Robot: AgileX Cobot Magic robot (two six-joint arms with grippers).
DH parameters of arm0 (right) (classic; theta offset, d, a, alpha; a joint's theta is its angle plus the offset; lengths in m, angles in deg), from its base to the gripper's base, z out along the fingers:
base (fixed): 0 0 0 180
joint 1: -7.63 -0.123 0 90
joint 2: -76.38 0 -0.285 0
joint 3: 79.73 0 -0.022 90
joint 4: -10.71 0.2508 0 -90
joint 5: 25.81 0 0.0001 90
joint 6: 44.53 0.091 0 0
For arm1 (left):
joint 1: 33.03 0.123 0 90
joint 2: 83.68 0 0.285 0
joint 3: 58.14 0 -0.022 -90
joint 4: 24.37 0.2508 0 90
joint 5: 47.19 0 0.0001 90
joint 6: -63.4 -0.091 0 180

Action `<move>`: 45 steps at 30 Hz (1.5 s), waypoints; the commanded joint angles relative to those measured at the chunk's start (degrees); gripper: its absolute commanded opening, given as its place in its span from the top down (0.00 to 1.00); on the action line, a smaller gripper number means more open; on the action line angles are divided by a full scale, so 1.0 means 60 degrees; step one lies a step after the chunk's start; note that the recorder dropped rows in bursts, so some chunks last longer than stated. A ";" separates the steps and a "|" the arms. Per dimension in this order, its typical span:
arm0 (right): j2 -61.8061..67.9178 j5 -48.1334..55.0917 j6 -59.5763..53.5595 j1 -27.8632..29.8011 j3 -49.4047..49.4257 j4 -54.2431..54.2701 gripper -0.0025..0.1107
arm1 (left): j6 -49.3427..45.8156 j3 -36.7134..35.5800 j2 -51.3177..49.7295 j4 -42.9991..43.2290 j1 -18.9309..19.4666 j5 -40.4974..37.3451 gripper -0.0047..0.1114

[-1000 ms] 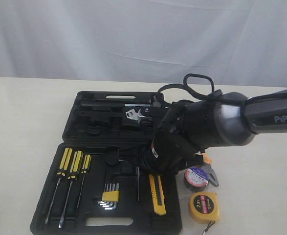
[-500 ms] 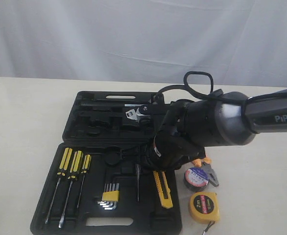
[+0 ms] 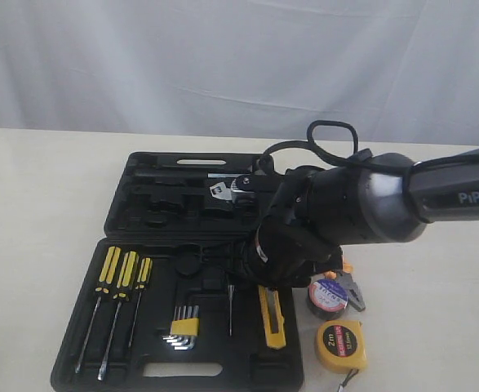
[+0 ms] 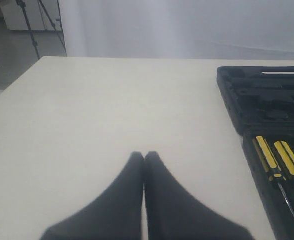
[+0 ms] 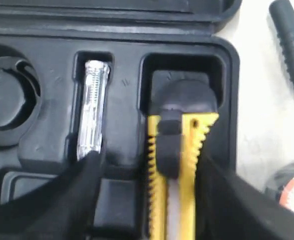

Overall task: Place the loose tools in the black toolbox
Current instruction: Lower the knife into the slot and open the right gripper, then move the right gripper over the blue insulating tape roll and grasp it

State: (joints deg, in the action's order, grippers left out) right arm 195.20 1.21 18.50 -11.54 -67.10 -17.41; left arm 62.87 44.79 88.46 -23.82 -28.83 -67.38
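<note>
Tabletop (image 3: 35, 204) is largely taken up by the open black toolbox (image 3: 223, 359), over whose near half the right arm (image 3: 370, 204) is stretched. The yellow-and-black knife (image 5: 179, 165) is laid in its recess at the near right of the case. Whether it is pressed fully home cannot be told.

The right gripper (image 5: 151, 160) is held wide, one finger on each side of the knife, and nothing is clamped. The left gripper (image 4: 144, 156) is kept well away over bare table, its jaws closed together and empty.

Trouble is judged most likely on the way out. One finger lies just beside the knife's toothed edge, so the knife could be snagged and tipped out of its recess if the gripper is lifted at a slant. The other finger is set against the small clear-handled screwdriver (image 5: 92, 110), which could be hooked likewise.

Just beside the case on the right, the tape measure (image 3: 340, 345), tape roll (image 3: 327, 296) and pliers (image 3: 352, 286) lie outside it. The pliers are partly hidden behind the roll and the wrist, so a low swing could scatter them.

Screwdrivers (image 3: 123, 273) and hex keys (image 3: 184, 327) are seated at the left, out of the way.
</note>
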 commanded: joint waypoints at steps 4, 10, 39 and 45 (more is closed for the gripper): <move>0.0002 0.0066 0.0184 0.0055 0.0005 0.0009 0.44 | 0.0019 -0.0024 0.0012 -0.0092 -0.0046 0.0094 0.96; -0.0610 0.0141 -0.0349 0.0055 0.0005 0.0009 0.55 | 0.0019 -0.0024 0.0012 -0.0092 -0.0046 0.0094 0.96; 0.0201 0.0011 -0.4627 0.0034 0.0210 0.0923 0.98 | 0.0019 -0.0024 0.0012 -0.0092 -0.0046 0.0094 0.96; -0.0294 0.0356 -0.4627 0.0034 -0.0122 0.0923 0.98 | 0.0019 -0.0024 0.0012 -0.0092 -0.0046 0.0094 0.96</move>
State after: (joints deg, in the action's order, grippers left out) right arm 195.01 2.76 -9.41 -11.54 -66.93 -11.79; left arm 62.87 44.79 88.46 -23.82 -28.83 -67.38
